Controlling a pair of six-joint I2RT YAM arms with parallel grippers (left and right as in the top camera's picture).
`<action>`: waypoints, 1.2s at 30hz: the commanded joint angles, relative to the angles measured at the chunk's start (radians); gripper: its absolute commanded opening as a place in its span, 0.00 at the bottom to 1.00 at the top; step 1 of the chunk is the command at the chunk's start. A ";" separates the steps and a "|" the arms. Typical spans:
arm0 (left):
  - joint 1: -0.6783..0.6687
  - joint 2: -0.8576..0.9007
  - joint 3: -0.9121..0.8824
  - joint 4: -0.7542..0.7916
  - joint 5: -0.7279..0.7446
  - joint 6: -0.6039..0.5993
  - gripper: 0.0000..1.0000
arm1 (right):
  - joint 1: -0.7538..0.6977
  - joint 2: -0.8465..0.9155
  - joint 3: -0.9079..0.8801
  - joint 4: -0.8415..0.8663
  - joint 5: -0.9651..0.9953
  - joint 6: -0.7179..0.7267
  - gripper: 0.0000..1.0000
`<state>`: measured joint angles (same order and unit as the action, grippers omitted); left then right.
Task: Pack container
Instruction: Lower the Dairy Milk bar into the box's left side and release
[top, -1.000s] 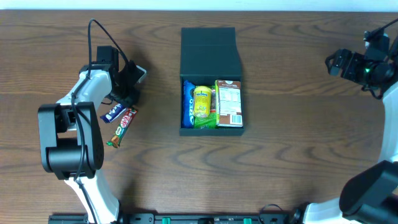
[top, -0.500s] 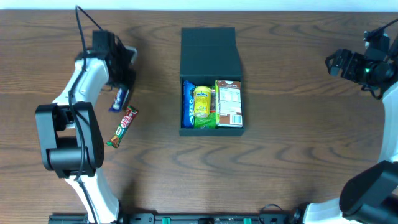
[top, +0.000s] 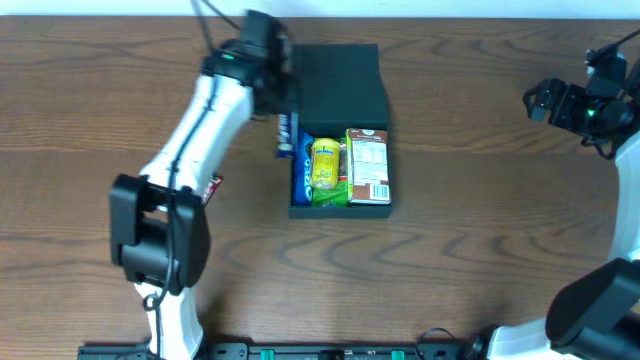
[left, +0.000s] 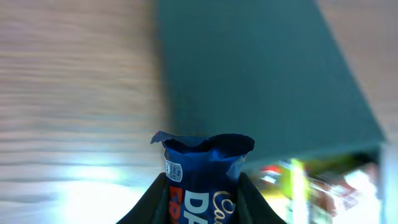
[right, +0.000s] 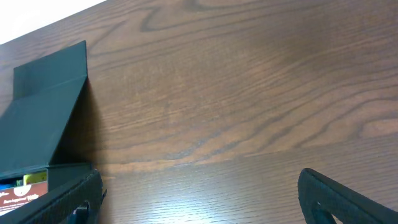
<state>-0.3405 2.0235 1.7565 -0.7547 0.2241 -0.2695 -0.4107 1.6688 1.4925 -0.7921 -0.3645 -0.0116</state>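
The container (top: 338, 75) is a dark teal-black box in the middle of the table. Its lid lies open towards the far side, and several snack packets (top: 345, 165) fill the box. My left gripper (top: 283, 108) is shut on a blue chocolate bar (top: 287, 140), which hangs over the box's left wall. In the left wrist view the blue bar (left: 205, 171) stands between the dark fingers (left: 154, 200), with the open lid (left: 261, 81) behind it. My right gripper (top: 562, 105) hovers at the far right, open and holding nothing, well away from the box.
A red and green snack bar (top: 212, 187) lies on the wood left of the box, partly under my left arm. In the right wrist view the open lid (right: 43, 118) shows at the left, with bare wood between the spread fingers (right: 339, 196).
My left gripper closed on the blue bar, lifted it off the table at the left, and carried it right to the box's left edge. The right arm has not moved.
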 joint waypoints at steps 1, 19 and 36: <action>-0.084 0.002 0.015 -0.002 -0.019 -0.056 0.05 | 0.006 0.007 0.009 -0.001 -0.006 -0.012 0.99; -0.241 0.005 -0.045 -0.102 -0.355 -0.135 0.06 | 0.006 0.007 0.009 -0.003 -0.006 -0.013 0.99; -0.241 0.005 -0.092 -0.158 -0.391 -0.274 0.08 | 0.006 0.007 0.009 -0.018 -0.006 -0.012 0.99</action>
<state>-0.5835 2.0235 1.6665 -0.9039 -0.1425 -0.4934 -0.4107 1.6688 1.4925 -0.8070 -0.3641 -0.0116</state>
